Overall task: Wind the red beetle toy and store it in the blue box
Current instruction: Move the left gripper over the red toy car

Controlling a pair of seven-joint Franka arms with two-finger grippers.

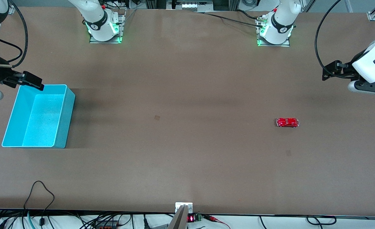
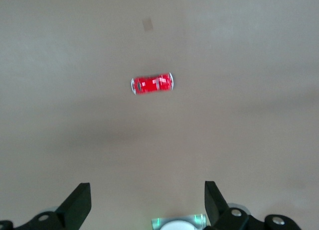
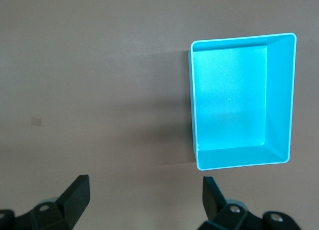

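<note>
Zero steps done: red beetle toy [image 1: 287, 122] sits untouched on desk [image 1: 181, 152] toward left arm's end, well apart from empty blue box [image 1: 62, 119]; left gripper [image 2: 148, 202] & right gripper [image 3: 145, 200] hover, jaws wide, holding nothing.

left gripper [image 2: 148, 202] over table [image 2: 259, 65], fingers spread | red beetle toy [image 2: 152, 83] on table, untouched

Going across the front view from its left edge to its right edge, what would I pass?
Right gripper → blue box → red beetle toy → left gripper.
</note>
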